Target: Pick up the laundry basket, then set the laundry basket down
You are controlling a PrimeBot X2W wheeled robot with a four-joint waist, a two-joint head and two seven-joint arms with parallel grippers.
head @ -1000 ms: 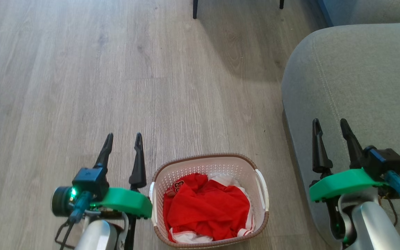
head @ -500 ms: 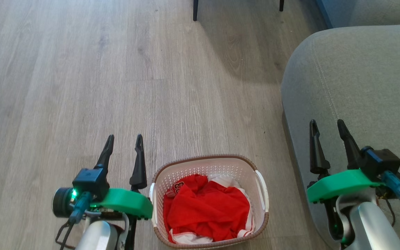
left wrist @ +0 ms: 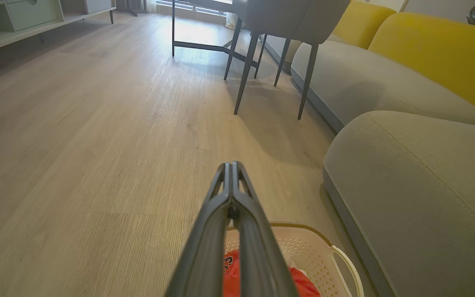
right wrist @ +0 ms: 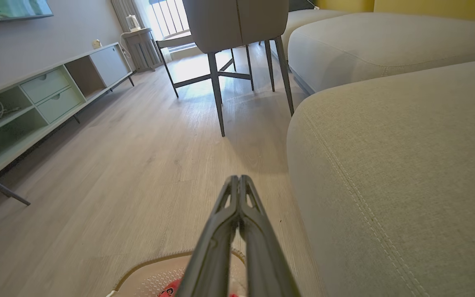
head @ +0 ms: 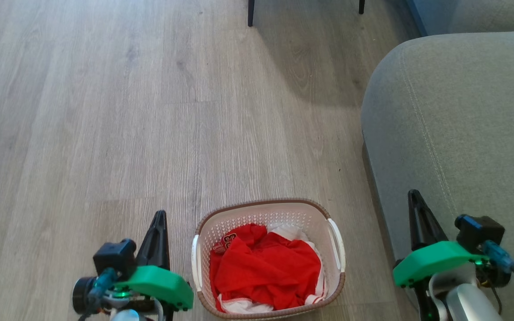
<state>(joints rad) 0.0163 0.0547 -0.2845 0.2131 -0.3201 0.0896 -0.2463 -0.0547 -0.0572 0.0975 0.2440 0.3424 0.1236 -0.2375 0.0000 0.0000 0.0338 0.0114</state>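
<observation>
We were in a home, in what looked like a living room: a pale wood-look plank floor, a broad grey sofa with yellow back cushions, a padded chair on thin dark legs, a low cabinet with drawers along the wall, and a laundry basket of red and white clothes standing on the floor.
</observation>
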